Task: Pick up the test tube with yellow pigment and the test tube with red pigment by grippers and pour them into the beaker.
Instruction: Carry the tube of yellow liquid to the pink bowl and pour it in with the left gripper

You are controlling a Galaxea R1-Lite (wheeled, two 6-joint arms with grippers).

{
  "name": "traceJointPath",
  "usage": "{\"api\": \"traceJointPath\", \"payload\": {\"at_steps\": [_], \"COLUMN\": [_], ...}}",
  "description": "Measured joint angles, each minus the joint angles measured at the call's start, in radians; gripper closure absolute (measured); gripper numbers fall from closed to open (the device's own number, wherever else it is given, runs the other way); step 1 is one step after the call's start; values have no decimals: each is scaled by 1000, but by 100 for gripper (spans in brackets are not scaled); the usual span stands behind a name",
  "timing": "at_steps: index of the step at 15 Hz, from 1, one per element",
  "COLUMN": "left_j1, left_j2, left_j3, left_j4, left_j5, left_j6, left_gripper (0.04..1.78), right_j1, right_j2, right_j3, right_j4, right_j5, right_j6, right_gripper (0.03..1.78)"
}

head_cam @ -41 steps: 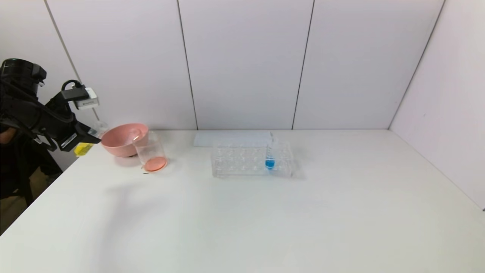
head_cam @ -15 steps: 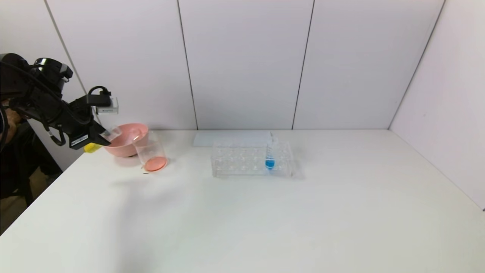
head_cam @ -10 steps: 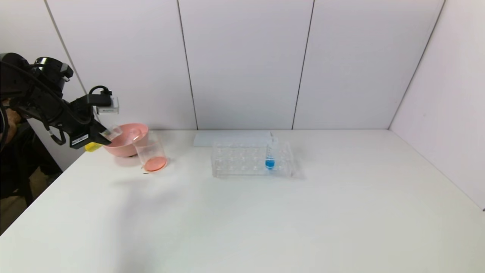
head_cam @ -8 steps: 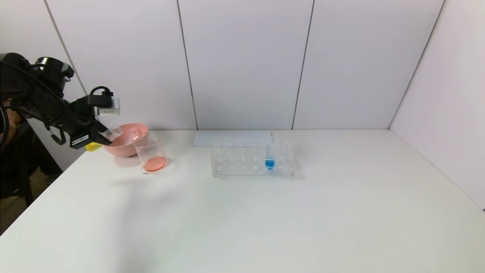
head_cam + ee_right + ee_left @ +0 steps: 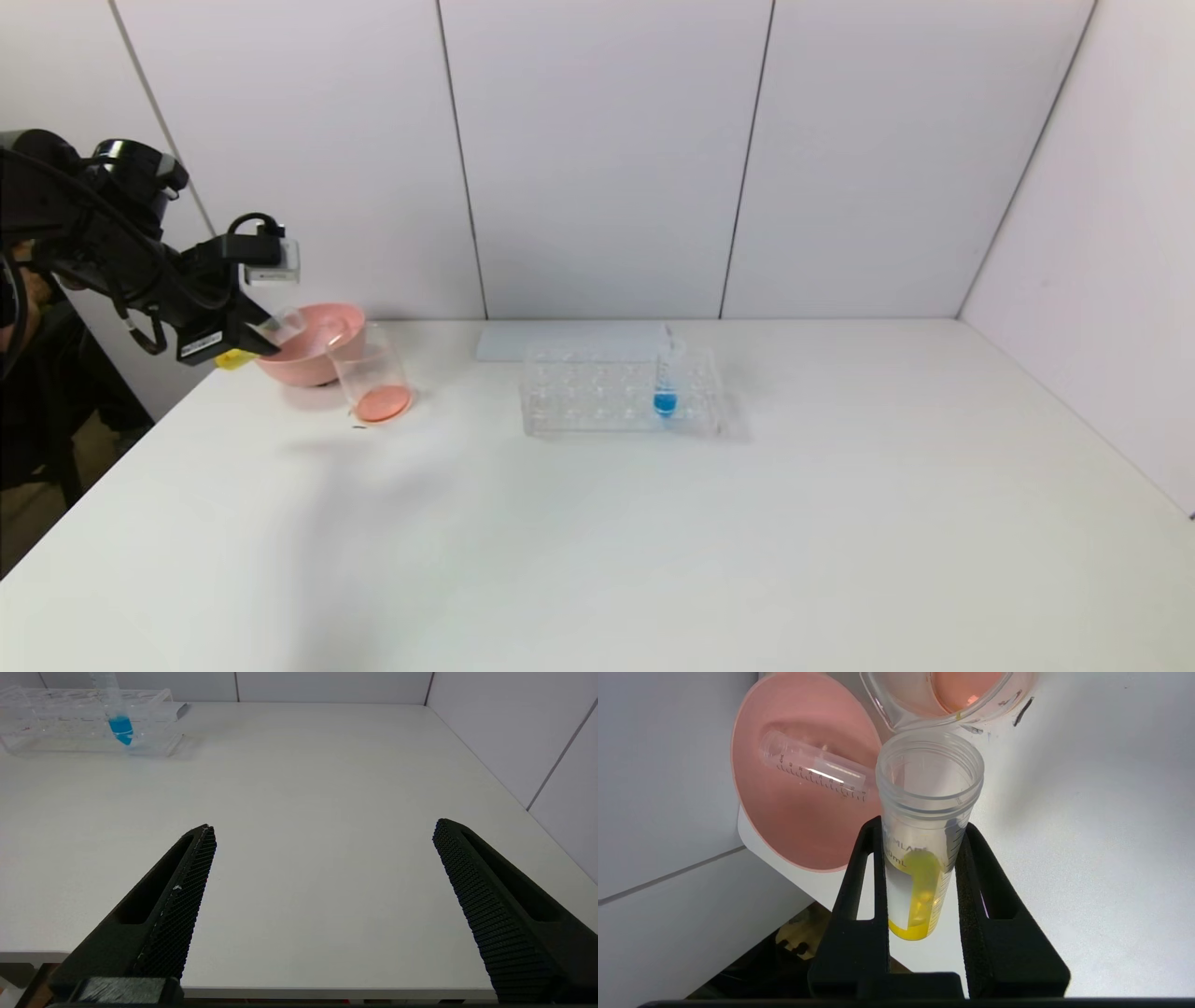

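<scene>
— Where's the left end effector (image 5: 254,338) relative to the pink bowl (image 5: 329,350)?

— Just beside the bowl, on the side away from the beaker (image 5: 371,375) and lifted off the desk (image 5: 597,541). Its two black fingers (image 5: 866,868) are clamped on the test tube with yellow pigment (image 5: 924,830). The tube is tipped over, its open mouth reaching over the bowl's rim toward the beaker, and the yellow liquid sits in the rounded end behind the fingers.

— Has any yellow reached the mouth?

— No, from the wrist camera the yellow pools low in the tube and runs partway along its wall; the threaded mouth looks clear.

— And the beaker?

— Standing upright on the desk, touching or nearly touching the bowl on the side toward the tube rack (image 5: 621,390). There's a layer of red-pink liquid across its bottom.

— The test tube with red pigment (image 5: 813,771)?

— Lying on its side inside the pink bowl. It looks clear along the length I can see.

— What about the rack?

— It's well apart from the bowl, further along the desk, with one tube of blue liquid (image 5: 665,383) standing upright in it.

— The other arm?

— The right end effector (image 5: 322,835) hangs near the desk's front edge, far from the bowl, fingers spread wide with nothing between them.
</scene>
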Motion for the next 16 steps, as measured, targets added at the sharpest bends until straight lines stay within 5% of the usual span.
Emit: {"api": "traceJointPath", "payload": {"at_steps": [16], "left_j1": [-79], "left_j2": [28], "left_j3": [-6], "left_j4": [-61], "left_j5": [204], "left_j6": [15], "left_gripper": [138], "right_j1": [0], "right_j2": [0], "right_j3": [0], "right_j4": [0], "right_j5": [0], "right_j6": [0], "right_gripper": [11]}}
